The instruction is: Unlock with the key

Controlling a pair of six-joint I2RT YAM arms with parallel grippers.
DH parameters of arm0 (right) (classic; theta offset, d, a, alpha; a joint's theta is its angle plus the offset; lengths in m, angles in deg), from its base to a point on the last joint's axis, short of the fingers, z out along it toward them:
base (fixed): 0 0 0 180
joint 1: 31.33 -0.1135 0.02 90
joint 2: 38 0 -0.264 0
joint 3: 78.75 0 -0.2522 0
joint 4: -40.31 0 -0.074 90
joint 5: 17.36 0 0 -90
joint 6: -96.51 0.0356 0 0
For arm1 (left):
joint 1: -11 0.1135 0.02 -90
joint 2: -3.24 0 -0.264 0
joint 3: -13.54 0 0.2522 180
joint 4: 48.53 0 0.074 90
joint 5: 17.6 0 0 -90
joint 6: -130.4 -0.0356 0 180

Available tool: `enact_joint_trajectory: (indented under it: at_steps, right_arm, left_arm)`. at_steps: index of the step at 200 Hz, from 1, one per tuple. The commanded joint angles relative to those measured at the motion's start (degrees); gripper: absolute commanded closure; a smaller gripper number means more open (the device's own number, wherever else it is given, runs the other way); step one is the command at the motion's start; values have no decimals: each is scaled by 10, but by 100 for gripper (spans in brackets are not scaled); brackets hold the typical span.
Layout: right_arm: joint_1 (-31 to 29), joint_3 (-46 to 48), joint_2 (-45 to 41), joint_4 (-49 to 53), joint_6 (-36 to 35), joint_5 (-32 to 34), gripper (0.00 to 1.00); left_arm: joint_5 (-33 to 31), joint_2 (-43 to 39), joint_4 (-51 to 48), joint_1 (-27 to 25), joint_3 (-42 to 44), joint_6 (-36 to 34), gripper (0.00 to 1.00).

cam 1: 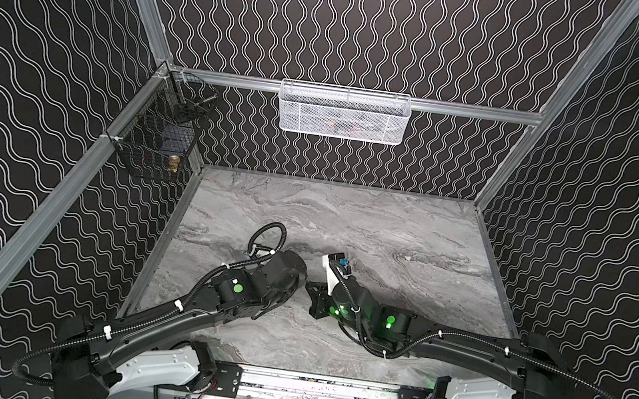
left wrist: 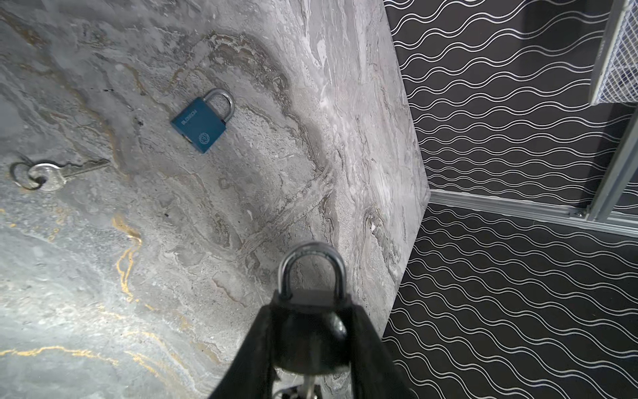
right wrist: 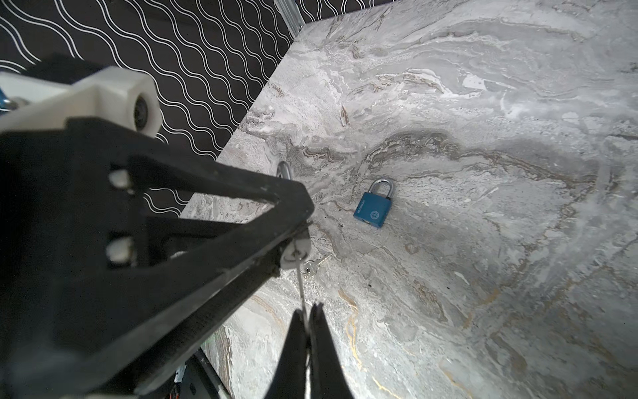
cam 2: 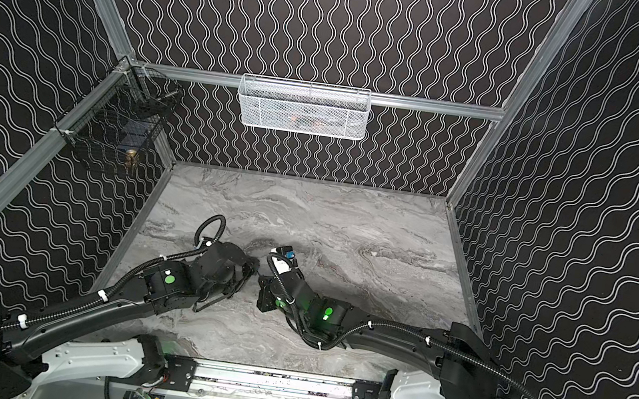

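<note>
A black padlock (left wrist: pixel 307 331) with a silver shackle (left wrist: pixel 312 262) sits between the fingers of my left gripper (left wrist: pixel 310 311), which is shut on its body. Both shackle legs sit in the body. In the right wrist view my right gripper (right wrist: pixel 307 311) is shut on a thin key (right wrist: pixel 301 286), seen edge-on. The key runs up into the padlock's pale bottom end (right wrist: pixel 296 254). In both top views the left gripper (cam 1: pixel 299 277) and right gripper (cam 1: pixel 312 287) meet tip to tip above the table's middle, and the padlock and key are hidden between them.
A blue padlock (left wrist: pixel 200 124) lies flat on the marble table (left wrist: pixel 172 276), with a spare key (left wrist: pixel 51 174) on a ring beside it. A white mesh basket (cam 1: pixel 343 113) hangs on the back wall. A black wire basket (cam 1: pixel 158 137) hangs on the left wall.
</note>
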Motion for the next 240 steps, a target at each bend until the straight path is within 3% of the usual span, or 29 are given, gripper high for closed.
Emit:
enact_joint_trajectory:
  at_steps: [1, 91, 122, 148, 165, 212, 240]
  right_arm:
    - [0, -8, 0, 4, 10, 36, 100]
    - [3, -35, 5, 31, -41, 39, 100]
    - [33, 1, -11, -58, 17, -88, 100]
    - [42, -2, -5, -75, 63, -128, 100]
    - [42, 3, -7, -89, 74, -123, 100]
    - [41, -30, 16, -25, 12, -66, 100]
    - [40, -43, 25, -54, -11, -77, 100]
  left_arm:
    - [3, -2, -18, 0, -1, 0, 100]
    - [9, -8, -26, 0, -5, -10, 100]
    - [16, -10, -5, 0, 9, -4, 100]
    - [25, -5, 3, 0, 9, -3, 100]
    - [27, -2, 1, 0, 5, -5, 100]
    - [31, -7, -1, 0, -1, -17, 100]
    - [54, -9, 29, 0, 10, -13, 100]
